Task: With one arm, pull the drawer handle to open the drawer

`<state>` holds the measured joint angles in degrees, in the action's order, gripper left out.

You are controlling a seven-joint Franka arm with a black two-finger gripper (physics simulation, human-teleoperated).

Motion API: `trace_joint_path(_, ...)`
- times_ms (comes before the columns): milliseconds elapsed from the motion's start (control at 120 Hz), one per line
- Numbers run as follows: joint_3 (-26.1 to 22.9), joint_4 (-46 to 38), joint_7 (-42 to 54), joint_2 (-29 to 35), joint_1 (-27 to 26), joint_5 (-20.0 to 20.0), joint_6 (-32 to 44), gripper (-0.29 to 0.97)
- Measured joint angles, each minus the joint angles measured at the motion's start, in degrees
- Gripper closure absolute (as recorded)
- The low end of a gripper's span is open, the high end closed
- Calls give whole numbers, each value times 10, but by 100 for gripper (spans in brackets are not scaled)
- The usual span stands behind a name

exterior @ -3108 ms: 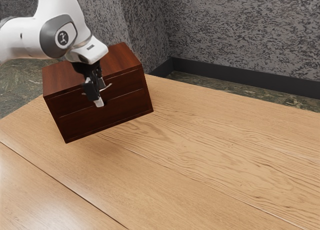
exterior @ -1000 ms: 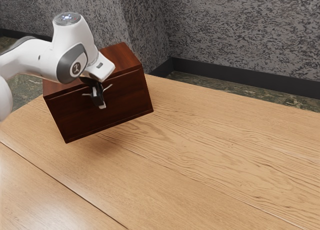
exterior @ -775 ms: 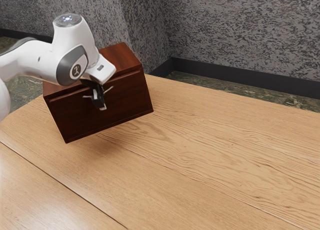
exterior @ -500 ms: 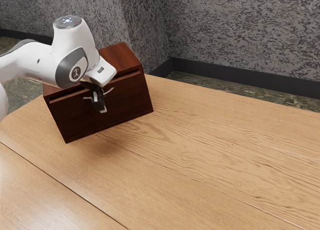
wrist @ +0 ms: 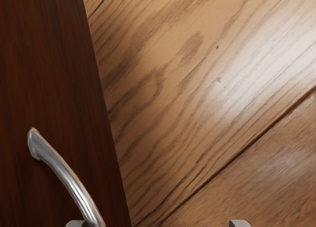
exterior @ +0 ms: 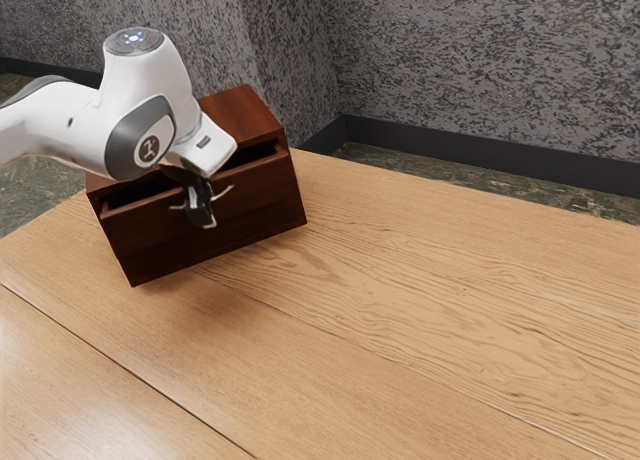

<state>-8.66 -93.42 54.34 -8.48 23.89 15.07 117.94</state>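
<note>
The gripper (exterior: 205,211) hangs at the front of the dark wooden cabinet (exterior: 240,108), reaching down from the white arm (exterior: 75,130). It sits right on the silver drawer handle (exterior: 224,190), whose two ends stick out to either side of it.

In the wrist view two grey fingertips (wrist: 238,222) stand well apart. The curved handle runs down between them, close by one and clear of the other. So the gripper looks wide, hooked round the handle instead of pinching it.

The drawer (exterior: 255,173), the upper one of the cabinet, is directly behind the gripper. It stands a little way out of the body, with a dark slot showing along its top edge between the drawer front and the cabinet's lid. The panel below the gripper sits flush. The cabinet rests on the wooden worktop (exterior: 420,310), which stretches away beneath and beyond the gripper.

The step in hand looks like the pull itself, with the opening begun but far from complete. The next move calls for a straight draw away from the cabinet face, along the drawer's own line of travel. The handle should be kept seated against the finger behind it. A hooked hold could slip off if the gripper drifts sideways or lifts, and a crooked pull might drag the whole cabinet across the worktop.
</note>
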Motion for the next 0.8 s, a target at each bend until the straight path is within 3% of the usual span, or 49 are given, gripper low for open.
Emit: trace_joint_path(800,-6,-85,-21,71,-8,-2,0,33)
